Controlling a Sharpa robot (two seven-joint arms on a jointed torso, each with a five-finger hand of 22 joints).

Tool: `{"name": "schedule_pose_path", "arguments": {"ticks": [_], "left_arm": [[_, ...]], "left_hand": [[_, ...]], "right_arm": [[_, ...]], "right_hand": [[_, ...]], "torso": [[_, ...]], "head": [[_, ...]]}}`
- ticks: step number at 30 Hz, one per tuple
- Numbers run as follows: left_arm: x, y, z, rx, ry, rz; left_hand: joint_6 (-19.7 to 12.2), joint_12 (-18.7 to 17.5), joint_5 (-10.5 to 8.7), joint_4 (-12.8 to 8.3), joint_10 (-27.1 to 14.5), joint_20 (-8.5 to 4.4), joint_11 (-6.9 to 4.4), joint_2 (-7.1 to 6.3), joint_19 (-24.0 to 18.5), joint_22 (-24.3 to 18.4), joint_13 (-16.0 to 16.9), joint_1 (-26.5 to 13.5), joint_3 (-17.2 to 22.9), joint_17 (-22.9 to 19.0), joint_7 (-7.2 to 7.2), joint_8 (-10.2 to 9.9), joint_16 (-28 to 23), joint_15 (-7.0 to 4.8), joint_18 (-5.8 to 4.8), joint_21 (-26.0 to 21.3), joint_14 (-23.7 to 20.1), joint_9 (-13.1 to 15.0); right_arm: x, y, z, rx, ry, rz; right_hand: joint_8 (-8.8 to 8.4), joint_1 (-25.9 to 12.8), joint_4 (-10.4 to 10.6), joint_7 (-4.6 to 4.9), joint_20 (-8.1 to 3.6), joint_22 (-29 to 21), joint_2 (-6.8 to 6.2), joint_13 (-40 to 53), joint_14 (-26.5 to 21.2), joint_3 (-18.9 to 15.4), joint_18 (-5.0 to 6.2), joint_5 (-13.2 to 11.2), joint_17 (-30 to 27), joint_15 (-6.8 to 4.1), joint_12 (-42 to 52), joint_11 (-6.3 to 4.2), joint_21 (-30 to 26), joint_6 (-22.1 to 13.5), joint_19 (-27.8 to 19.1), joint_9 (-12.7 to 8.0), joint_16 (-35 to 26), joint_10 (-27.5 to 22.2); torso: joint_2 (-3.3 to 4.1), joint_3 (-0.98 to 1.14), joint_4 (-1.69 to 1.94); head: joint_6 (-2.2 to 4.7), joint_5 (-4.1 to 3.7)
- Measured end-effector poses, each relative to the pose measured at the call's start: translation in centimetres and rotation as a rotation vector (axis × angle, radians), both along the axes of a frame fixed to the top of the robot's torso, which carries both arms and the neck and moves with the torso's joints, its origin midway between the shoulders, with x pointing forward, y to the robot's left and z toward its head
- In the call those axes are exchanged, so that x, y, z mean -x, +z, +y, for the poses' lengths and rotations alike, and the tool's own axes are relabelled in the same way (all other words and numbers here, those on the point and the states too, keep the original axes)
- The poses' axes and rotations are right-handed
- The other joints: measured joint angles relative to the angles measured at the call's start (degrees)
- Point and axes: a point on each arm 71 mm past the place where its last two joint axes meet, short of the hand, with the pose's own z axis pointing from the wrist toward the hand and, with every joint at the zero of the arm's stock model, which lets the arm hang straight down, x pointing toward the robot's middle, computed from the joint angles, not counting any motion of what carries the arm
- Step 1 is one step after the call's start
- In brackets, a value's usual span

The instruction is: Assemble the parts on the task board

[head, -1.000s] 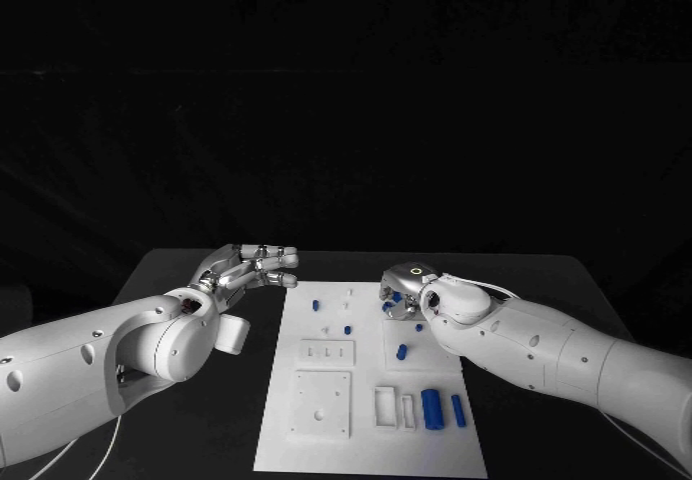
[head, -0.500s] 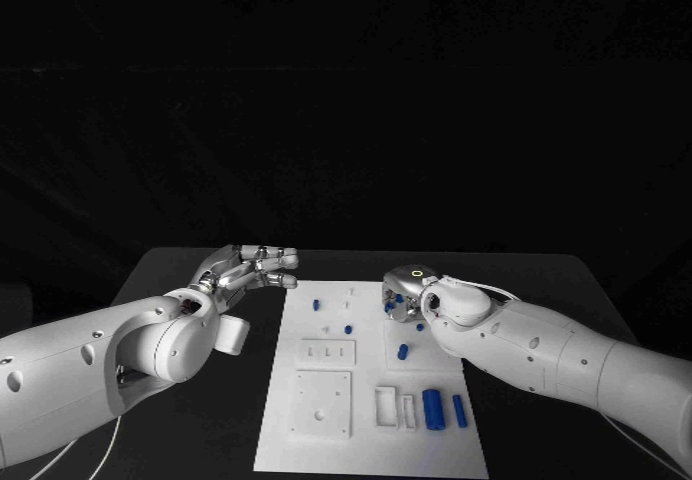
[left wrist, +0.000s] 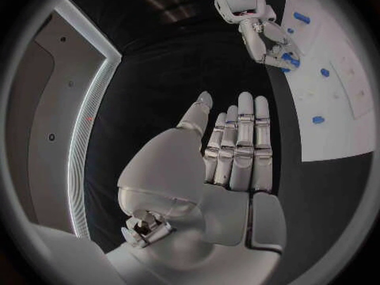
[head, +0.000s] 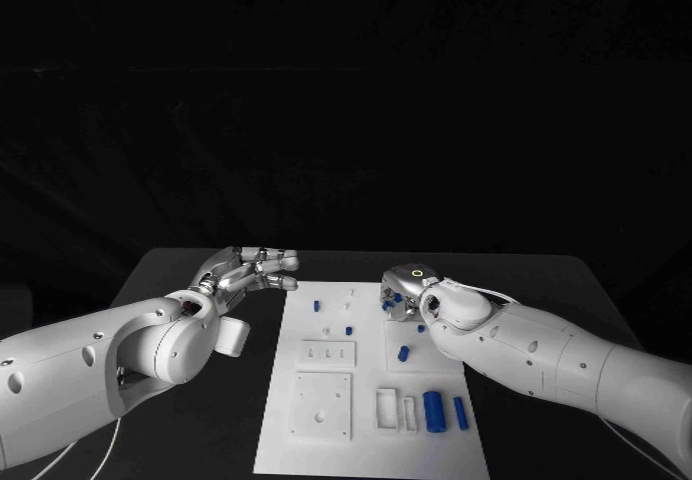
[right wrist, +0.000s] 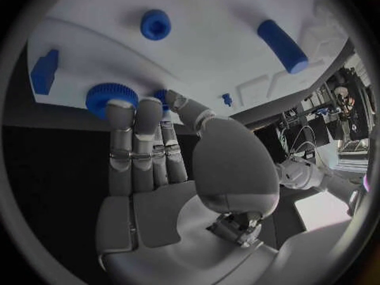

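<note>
Right hand (right wrist: 151, 171) fingertips rest on a blue knurled part (right wrist: 111, 97) near the task board's (head: 325, 440) far right edge without gripping it, left hand (left wrist: 230, 158) flat and empty over the desk (head: 173, 275); fingers may slip off

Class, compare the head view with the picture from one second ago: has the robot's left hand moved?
No, or barely: the left hand hangs at the same spot beside the white board's far left corner.

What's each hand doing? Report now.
Left hand: open, holds nothing.
Right hand: fingertips on a blue part; grip cannot be told.
</note>
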Motion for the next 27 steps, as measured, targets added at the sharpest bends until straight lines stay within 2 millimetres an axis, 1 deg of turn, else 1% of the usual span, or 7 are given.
{"name": "schedule_pose_path", "arguments": {"ticks": [3,5,6,12,17,19,27], "left_arm": [[0.0,0.0,0.0,-0.001,0.001,0.0],[-0.1,0.0,0.1,-0.001,0.003,0.0],[-0.1,0.0,0.1,-0.002,0.003,0.0],[-0.2,0.0,0.1,-0.003,0.005,-0.001],[-0.3,0.0,0.0,-0.003,0.004,-0.002],[-0.3,0.0,-0.1,-0.003,0.002,-0.002],[-0.3,0.1,-0.5,-0.001,-0.004,-0.003]], "left_hand": [[0.0,0.0,0.0,0.1,-0.1,0.0,-0.05,0.0,0.0,0.0,0.0,0.0,-0.1,0.0,0.0,0.0,0.0,0.0,0.0,0.0,0.0,0.0],[0.0,0.0,0.0,0.1,-0.1,0.0,-0.05,0.0,0.0,0.0,0.0,0.0,-0.1,0.0,0.0,0.0,0.0,0.0,0.0,0.0,0.0,0.0],[0.0,0.0,0.0,0.1,-0.1,0.0,-0.05,0.0,0.0,0.0,0.0,0.0,-0.1,0.0,0.0,0.0,0.0,0.0,0.0,0.0,0.0,0.0],[0.0,0.0,0.0,0.1,-0.1,0.0,-0.05,0.0,0.0,0.0,0.0,0.0,-0.1,0.0,0.0,0.0,0.0,0.0,0.0,0.0,0.0,0.0],[0.0,0.0,0.0,0.1,-0.1,0.0,-0.05,0.0,0.0,0.0,0.0,0.0,-0.1,0.0,0.0,0.0,0.0,0.0,0.0,0.0,0.0,0.0],[0.0,0.0,0.0,-0.2,-0.3,0.0,0.16,0.0,0.0,-0.1,0.0,0.0,-0.3,0.0,0.0,0.0,0.0,0.0,0.0,0.0,0.0,0.0],[0.0,0.0,0.0,-0.2,-0.3,0.0,0.16,0.0,0.0,-0.1,0.0,0.0,-0.3,0.0,0.0,0.0,0.0,0.0,0.0,0.0,0.0,0.0]], "right_arm": [[0.1,0.3,0.3,-0.02,0.0,-0.026],[0.2,0.5,0.6,-0.032,0.001,-0.042],[0.3,0.7,0.8,-0.041,0.002,-0.052],[0.2,1.4,2.2,-0.078,0.003,-0.096],[-0.1,1.9,3.5,-0.102,0.001,-0.126],[-0.2,2.1,3.9,-0.108,-0.002,-0.135],[-0.6,2.2,5.1,-0.122,-0.01,-0.153]], "right_hand": [[-0.03,0.2,0.2,-0.17,0.0,0.6,0.15,0.0,0.0,0.2,-0.03,-0.4,0.1,0.0,0.2,0.08,0.0,0.2,0.0,0.0,0.0,0.1],[-0.04,0.6,0.5,-0.26,-0.22,1.4,-0.16,0.0,0.0,0.5,-0.15,-0.4,0.2,0.0,0.2,0.08,-0.5,0.3,0.2,0.0,0.0,0.1],[-0.04,0.6,0.5,-0.26,-0.31,1.6,-0.15,0.0,0.0,0.5,-0.4,-0.6,0.2,0.0,0.2,0.08,-0.7,0.3,0.3,0.0,0.0,0.1],[0.03,0.7,0.5,-0.05,-0.41,2.6,-0.08,0.1,0.2,0.5,-0.45,-0.7,0.3,-0.2,0.2,0.08,-1.3,0.5,0.4,0.1,0.0,0.1],[0.14,0.8,0.5,-0.07,-0.62,3.3,-0.01,0.1,0.2,0.5,-0.82,-0.7,0.3,-0.2,0.2,0.07,-1.8,0.5,0.6,0.1,0.0,0.1],[0.14,0.9,0.5,-0.21,-0.62,3.5,-0.16,0.1,0.2,0.5,-0.84,-0.8,0.3,-0.2,0.2,0.07,-1.8,0.7,0.6,0.1,0.0,0.1],[0.14,0.9,0.5,-0.22,-0.48,3.9,-0.16,0.1,0.2,0.5,-0.87,-0.8,0.3,-0.2,0.2,0.07,-2.3,0.6,0.9,0.1,0.0,0.1]], "torso": [[0.03,-0.01,0.0],[0.05,-0.01,0.0],[0.06,-0.01,0.0],[0.14,-0.02,0.03],[0.2,-0.08,0.1],[0.23,-0.1,0.14],[0.34,-0.19,0.22]], "head": [[0.15,0.05],[0.26,0.11],[0.29,0.14],[0.6,0.2],[0.81,0.08],[0.86,0.03],[0.97,-0.07]]}}
